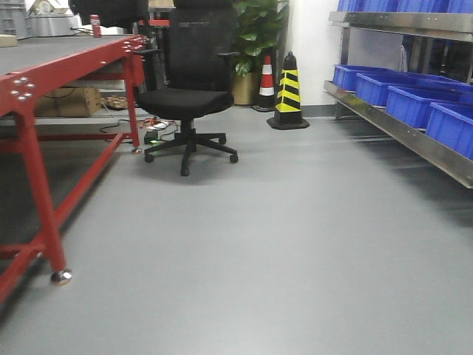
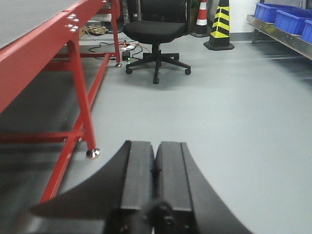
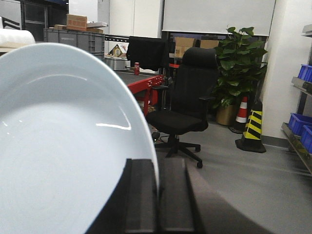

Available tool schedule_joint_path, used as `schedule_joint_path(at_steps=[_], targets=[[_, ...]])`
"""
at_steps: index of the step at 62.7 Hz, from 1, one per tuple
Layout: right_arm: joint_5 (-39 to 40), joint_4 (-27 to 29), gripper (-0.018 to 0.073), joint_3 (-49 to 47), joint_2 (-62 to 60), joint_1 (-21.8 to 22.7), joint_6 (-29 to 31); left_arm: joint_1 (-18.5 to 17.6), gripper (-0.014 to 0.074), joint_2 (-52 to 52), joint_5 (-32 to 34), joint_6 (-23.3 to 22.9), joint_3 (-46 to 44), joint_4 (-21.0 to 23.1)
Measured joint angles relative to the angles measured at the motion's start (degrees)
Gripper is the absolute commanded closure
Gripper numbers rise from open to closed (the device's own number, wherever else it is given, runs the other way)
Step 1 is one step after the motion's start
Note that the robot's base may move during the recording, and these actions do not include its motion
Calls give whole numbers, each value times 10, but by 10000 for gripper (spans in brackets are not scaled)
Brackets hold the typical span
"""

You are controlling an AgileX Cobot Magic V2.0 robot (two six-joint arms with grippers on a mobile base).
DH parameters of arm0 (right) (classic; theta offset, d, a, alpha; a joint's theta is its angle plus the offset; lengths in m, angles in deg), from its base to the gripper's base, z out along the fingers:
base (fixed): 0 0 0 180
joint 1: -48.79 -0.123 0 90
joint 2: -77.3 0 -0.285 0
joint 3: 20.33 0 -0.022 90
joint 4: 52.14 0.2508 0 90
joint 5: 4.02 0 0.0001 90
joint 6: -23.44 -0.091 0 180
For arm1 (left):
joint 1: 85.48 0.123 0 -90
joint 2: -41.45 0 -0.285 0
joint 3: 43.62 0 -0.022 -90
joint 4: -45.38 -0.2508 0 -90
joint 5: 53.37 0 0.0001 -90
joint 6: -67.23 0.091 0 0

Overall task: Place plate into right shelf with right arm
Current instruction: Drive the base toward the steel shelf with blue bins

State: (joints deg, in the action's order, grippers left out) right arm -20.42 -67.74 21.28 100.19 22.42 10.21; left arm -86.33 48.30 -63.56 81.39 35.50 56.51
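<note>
In the right wrist view my right gripper (image 3: 157, 168) is shut on the rim of the white plate (image 3: 58, 146). The plate stands on edge and fills the left half of that view. The steel right shelf (image 1: 392, 122) runs along the right wall in the front view, with blue bins on its lower level. Its lip also shows at the top right of the left wrist view (image 2: 280, 36) and at the right edge of the right wrist view (image 3: 298, 148). My left gripper (image 2: 156, 148) is shut and empty, low above the grey floor. Neither gripper shows in the front view.
A red-framed table (image 1: 44, 70) stands at the left. A black office chair (image 1: 188, 96) stands ahead. A yellow-black cone (image 1: 288, 92), a red-white cone (image 1: 266, 78) and a potted plant (image 1: 255, 33) stand near the shelf's far end. Blue bins (image 1: 414, 103) fill the shelf.
</note>
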Motion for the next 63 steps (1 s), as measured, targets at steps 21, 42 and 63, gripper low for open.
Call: schedule_joint_path(at_steps=[21, 42, 63], targets=[[0, 0, 521, 0, 0, 0, 0, 0, 643, 0, 0, 0, 0, 0], [-1, 0, 521, 0, 0, 0, 0, 0, 643, 0, 0, 0, 0, 0], [-1, 0, 521, 0, 0, 0, 0, 0, 643, 0, 0, 0, 0, 0]])
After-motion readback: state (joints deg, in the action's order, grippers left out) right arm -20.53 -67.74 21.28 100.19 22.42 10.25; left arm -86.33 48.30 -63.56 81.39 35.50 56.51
